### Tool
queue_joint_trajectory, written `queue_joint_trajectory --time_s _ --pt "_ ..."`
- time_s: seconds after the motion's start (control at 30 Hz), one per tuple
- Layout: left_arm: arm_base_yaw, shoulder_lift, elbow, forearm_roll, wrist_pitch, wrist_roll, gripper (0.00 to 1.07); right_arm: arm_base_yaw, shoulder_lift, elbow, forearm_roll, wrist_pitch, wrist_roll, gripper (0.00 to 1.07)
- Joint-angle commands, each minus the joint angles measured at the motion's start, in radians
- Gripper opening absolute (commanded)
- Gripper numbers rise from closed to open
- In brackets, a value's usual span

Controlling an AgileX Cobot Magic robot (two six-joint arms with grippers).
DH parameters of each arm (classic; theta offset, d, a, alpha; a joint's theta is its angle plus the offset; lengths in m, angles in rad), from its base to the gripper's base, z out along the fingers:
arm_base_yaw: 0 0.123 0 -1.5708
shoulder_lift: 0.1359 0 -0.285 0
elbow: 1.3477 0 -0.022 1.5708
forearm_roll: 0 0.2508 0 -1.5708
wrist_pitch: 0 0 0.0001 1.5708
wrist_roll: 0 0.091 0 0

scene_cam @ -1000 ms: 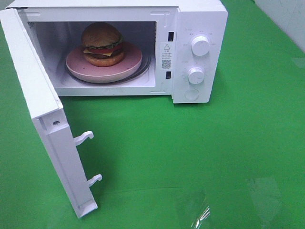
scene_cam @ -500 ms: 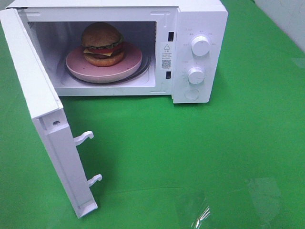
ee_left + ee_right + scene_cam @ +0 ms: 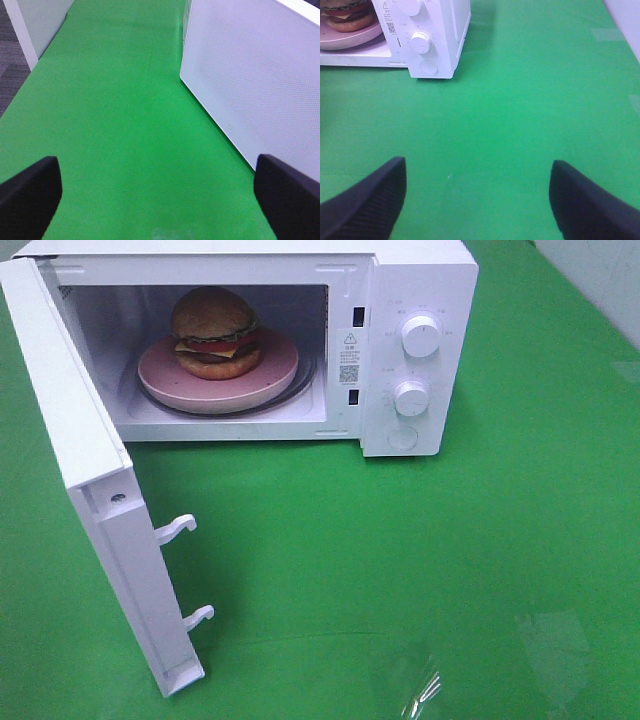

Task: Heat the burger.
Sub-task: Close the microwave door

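Green cloth (image 3: 115,125) is lying under the left gripper (image 3: 159,200). Its jaws are standing wide apart and gripping nothing. White door (image 3: 250,75) is hanging swung open, with its perforated face sitting ahead of those jaws, just past one finger (image 3: 287,197), not touching.

Microwave (image 3: 420,270) cavity is standing exposed. The burger (image 3: 214,332) is sitting inside on the pink plate (image 3: 160,390), on the far side of the door from the left jaws. Upper knob (image 3: 420,336) and lower knob (image 3: 411,398) are sitting on the panel beside the cavity.

Right gripper (image 3: 477,200) is hovering over the cloth, jaws spread wide and holding nothing. The lower knob is sitting well ahead of them, and the burger is sitting further ahead, toward the left arm's side.
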State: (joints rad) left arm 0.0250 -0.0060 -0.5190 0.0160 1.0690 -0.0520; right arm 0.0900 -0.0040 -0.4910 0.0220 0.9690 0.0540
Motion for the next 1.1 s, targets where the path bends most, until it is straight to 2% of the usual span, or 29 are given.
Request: queue_joint_trajectory --time_s 0.03,0.67,0.8,0.9,0.93,0.97,1.0,1.03,1.07,1.1 --pt "0.002 -0.013 0.002 -0.001 0.000 0.000 0.96 -0.006 -0.025 0.002 0.000 -0.009 0.002 0.76" --pt "0.002 -0.003 0.001 -0.003 -0.001 -0.001 0.96 -0.006 -0.025 0.002 0.000 -0.009 0.002 0.76" --pt "0.002 0.021 -0.023 -0.016 -0.024 -0.005 0.96 -0.006 -0.025 0.002 0.000 -0.009 0.002 0.76" --pt "0.002 0.051 -0.044 -0.009 -0.079 -0.005 0.91 -0.006 -0.025 0.002 0.000 -0.009 0.003 0.76" --pt "0.002 0.075 -0.044 -0.009 -0.120 -0.005 0.85 -0.006 -0.025 0.002 0.000 -0.009 0.003 0.76" --pt "0.002 0.075 -0.044 -0.009 -0.120 -0.005 0.85 -0.006 -0.025 0.002 0.000 -0.009 0.003 0.76" --pt "0.002 0.107 -0.043 -0.008 -0.153 -0.005 0.78 -0.006 -0.025 0.002 0.000 -0.009 0.003 0.76" --pt "0.002 0.107 -0.043 -0.008 -0.153 -0.005 0.78 -0.006 -0.025 0.002 0.000 -0.009 0.003 0.76" --pt "0.002 0.147 -0.043 -0.006 -0.182 -0.005 0.67 -0.006 -0.025 0.002 0.000 -0.009 0.003 0.76" --pt "0.002 0.168 -0.043 -0.006 -0.194 -0.005 0.61 -0.006 -0.025 0.002 0.000 -0.009 0.003 0.76"
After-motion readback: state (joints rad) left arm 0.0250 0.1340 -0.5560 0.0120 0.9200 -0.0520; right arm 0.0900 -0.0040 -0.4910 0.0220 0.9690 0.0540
